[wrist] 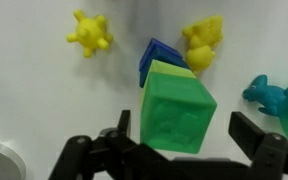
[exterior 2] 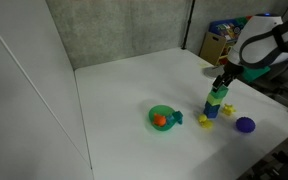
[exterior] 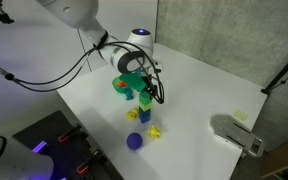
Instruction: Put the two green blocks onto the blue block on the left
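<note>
The two green blocks stand stacked on the blue block (exterior: pixel 144 116) (exterior 2: pixel 210 114) near the middle of the white table. The upper green block (exterior: pixel 144 95) (exterior 2: pixel 218 96) (wrist: pixel 179 112) sits slightly turned on the lower green block (exterior: pixel 144 105) (exterior 2: pixel 214 105) (wrist: pixel 169 70). In the wrist view the blue block peeks out behind them. My gripper (exterior: pixel 148 86) (exterior 2: pixel 224 82) (wrist: pixel 187 130) hangs just over the stack. It is open, its fingers on either side of the top green block with a gap on each side.
A green bowl (exterior: pixel 124 84) (exterior 2: pixel 161 117) with an orange piece and a teal toy (wrist: pixel 274 98) stands beside the stack. A dark blue ball (exterior: pixel 134 141) (exterior 2: pixel 245 125) and yellow pieces (wrist: pixel 89 33) (wrist: pixel 204 45) lie near. A grey device (exterior: pixel 236 133) sits by the table edge.
</note>
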{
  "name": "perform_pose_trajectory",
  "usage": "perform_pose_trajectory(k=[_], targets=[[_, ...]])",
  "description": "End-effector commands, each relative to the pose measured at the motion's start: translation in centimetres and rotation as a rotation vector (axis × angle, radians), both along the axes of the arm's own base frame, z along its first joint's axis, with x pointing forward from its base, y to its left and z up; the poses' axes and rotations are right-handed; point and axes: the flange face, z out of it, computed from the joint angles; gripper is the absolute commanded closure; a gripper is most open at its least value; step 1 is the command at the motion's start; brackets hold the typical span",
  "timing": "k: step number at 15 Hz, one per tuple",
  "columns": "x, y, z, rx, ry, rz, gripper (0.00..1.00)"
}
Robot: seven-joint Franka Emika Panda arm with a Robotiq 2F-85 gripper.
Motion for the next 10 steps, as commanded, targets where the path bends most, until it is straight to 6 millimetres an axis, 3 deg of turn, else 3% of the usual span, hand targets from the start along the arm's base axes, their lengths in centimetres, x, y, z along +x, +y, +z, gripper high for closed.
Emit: perform_pose_trajectory(k=[1, 7, 10], targets=[[-0.1, 0.4, 2.2, 0.043, -0.001, 0.008, 0.00], [-2.0, 0.9, 7.3, 0.073, -0.026, 0.019, 0.00], [-4.1, 0.6, 10.2, 0.070, -0.023, 0.018, 0.00]])
